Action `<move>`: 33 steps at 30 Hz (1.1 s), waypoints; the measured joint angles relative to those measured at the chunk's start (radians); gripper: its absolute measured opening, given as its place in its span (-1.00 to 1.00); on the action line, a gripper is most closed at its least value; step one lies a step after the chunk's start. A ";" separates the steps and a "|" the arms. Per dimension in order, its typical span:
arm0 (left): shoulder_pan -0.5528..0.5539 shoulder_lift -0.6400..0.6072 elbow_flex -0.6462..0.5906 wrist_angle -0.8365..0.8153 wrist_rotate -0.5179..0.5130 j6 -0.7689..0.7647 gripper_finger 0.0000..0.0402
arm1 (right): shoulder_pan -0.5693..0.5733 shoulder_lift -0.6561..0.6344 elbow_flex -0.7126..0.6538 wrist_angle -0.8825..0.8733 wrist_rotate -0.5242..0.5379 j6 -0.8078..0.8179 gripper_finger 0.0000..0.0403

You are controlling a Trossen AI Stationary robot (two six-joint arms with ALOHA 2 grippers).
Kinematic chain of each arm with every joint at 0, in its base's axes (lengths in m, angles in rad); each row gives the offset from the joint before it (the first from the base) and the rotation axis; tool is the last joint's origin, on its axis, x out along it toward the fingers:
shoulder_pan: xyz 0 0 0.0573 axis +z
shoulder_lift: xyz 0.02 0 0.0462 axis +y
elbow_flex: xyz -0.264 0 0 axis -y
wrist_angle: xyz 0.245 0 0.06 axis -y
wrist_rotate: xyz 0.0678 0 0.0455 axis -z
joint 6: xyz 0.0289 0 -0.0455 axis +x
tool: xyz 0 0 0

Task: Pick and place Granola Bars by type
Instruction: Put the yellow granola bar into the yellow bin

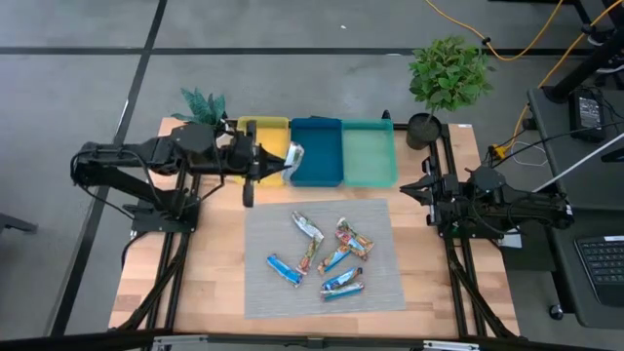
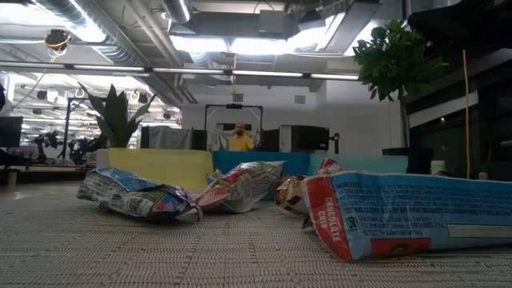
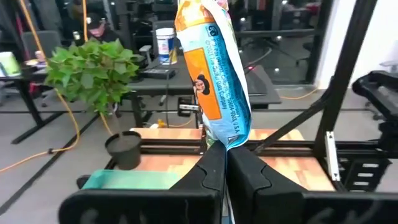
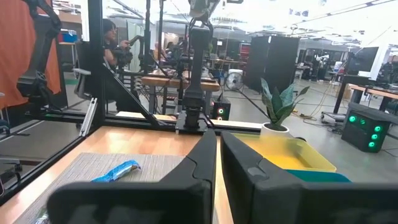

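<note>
So the left gripper (image 1: 283,156) is up over the back of the table (image 1: 214,283), right where the yellow tray (image 1: 265,136) meets the blue tray (image 1: 316,148), and its jaws are pinching a bar (image 1: 294,154). In the left wrist view that bar (image 3: 212,68) sticks straight up out of the tightly closed fingers (image 3: 205,174), orange and light blue wrapper, crinkly.

The teal tray (image 1: 370,151) sits at the end of the row, next to the blue one. All three trays line the back edge of the table, with a small spiky plant (image 1: 203,103) at the back left corner and a bigger leafy potted plant (image 1: 447,78) at the back right corner.

The rest of the bars are on the grey mat (image 1: 268,229) in the middle of the table, nearer the front: a silver one (image 1: 307,227), a blue one (image 1: 285,268), another blue one (image 1: 342,282), and a few red-orange ones (image 1: 351,237) bunched between them, some overlapping.

The right gripper (image 1: 417,187) just sits by the right edge of the table, jaws pressed together with nothing in them.

There's a person in a yellow top (image 2: 238,138) way off in the room behind.
</note>
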State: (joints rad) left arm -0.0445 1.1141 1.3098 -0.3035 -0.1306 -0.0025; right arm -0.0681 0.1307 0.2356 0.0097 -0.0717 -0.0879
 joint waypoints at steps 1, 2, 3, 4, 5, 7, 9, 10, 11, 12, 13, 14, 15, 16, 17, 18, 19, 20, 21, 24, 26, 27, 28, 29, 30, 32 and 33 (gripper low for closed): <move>0.007 0.000 0.000 -0.001 -0.002 -0.001 -0.99 | 0.000 0.000 0.000 0.000 0.000 0.000 -0.86; 0.016 0.000 0.000 -0.004 -0.012 -0.005 -0.99 | 0.000 0.000 0.000 0.000 0.000 0.000 -0.86; 0.026 0.000 0.000 -0.007 -0.032 -0.013 -1.00 | 0.000 0.000 0.000 0.000 0.000 0.001 -0.86; 0.039 0.000 0.000 -0.009 -0.061 -0.021 -1.00 | 0.000 0.000 0.000 0.000 0.000 0.004 -0.86; 0.053 0.000 0.000 -0.010 -0.092 -0.029 -0.99 | 0.000 0.000 0.000 0.000 0.000 0.005 -0.86; 0.087 -0.004 0.000 -0.011 -0.148 -0.036 -0.99 | 0.000 0.000 0.000 0.000 0.000 0.005 -0.86; 0.133 -0.009 0.000 -0.007 -0.192 -0.037 -0.99 | 0.000 0.000 0.000 0.000 0.000 0.005 -0.86; 0.156 -0.014 0.000 -0.013 -0.205 -0.044 -0.99 | 0.000 0.000 0.000 0.000 0.000 0.004 -0.86; 0.179 -0.016 0.000 -0.018 -0.211 -0.050 -1.00 | 0.000 0.000 0.000 -0.001 0.000 0.003 -0.86; 0.197 -0.018 0.000 -0.018 -0.211 -0.057 -1.00 | 0.000 0.000 0.000 -0.001 0.001 0.004 -0.86; 0.211 -0.019 0.000 -0.022 -0.208 -0.064 -0.99 | 0.000 0.000 0.000 -0.001 0.001 0.004 -0.86; 0.221 -0.019 0.000 -0.033 -0.200 -0.067 -0.99 | 0.000 0.000 0.000 -0.001 0.001 0.004 -0.86; 0.230 -0.019 0.000 -0.043 -0.192 -0.071 -0.99 | 0.000 0.000 0.000 -0.001 0.001 0.003 -0.86; 0.237 -0.019 0.000 -0.052 -0.189 -0.078 -0.99 | 0.000 0.000 0.000 -0.001 0.001 0.003 -0.86; 0.246 -0.019 0.000 -0.058 -0.189 -0.087 -0.99 | 0.000 0.000 0.000 -0.001 0.001 0.004 -0.86; 0.256 -0.019 0.000 -0.062 -0.191 -0.096 -0.99 | 0.000 0.000 0.000 -0.001 0.001 0.005 -0.86; 0.266 -0.019 0.000 -0.067 -0.200 -0.105 -1.00 | 0.000 0.000 0.000 -0.001 0.001 0.005 -0.86; 0.277 -0.019 0.000 -0.072 -0.221 -0.121 -1.00 | 0.000 0.000 0.000 -0.002 0.001 0.005 -0.86; 0.289 -0.019 0.000 -0.077 -0.253 -0.146 -1.00 | 0.000 0.000 0.000 -0.001 0.001 0.005 -0.86; 0.337 -0.020 0.000 -0.115 -0.351 -0.214 -0.99 | 0.000 0.000 0.000 -0.001 0.002 0.004 -0.86; 0.370 -0.019 0.000 -0.142 -0.371 -0.222 -0.99 | 0.000 0.000 0.000 -0.001 0.001 0.004 -0.86; 0.382 -0.019 0.000 -0.152 -0.369 -0.225 -1.00 | 0.000 0.000 0.000 -0.001 0.002 0.005 -0.86; 0.392 -0.019 0.000 -0.160 -0.368 -0.229 -1.00 | 0.000 0.000 0.000 -0.001 0.001 0.005 -0.86; 0.399 -0.019 0.000 -0.166 -0.366 -0.234 -1.00 | 0.000 0.000 0.000 -0.002 0.002 0.005 -0.86; 0.404 -0.019 0.000 -0.169 -0.362 -0.237 -0.99 | 0.000 0.000 0.000 -0.001 0.001 0.005 -0.86; 0.412 -0.019 0.000 -0.171 -0.358 -0.239 -0.99 | 0.000 0.000 0.000 -0.001 0.001 0.006 -0.86; 0.418 -0.019 0.000 -0.171 -0.349 -0.240 -0.99 | 0.000 0.000 0.000 -0.001 0.002 0.006 -0.86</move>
State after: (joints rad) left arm 0.3733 1.0950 1.3095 -0.4740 -0.4796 -0.2421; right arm -0.0681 0.1307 0.2356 0.0086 -0.0701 -0.0824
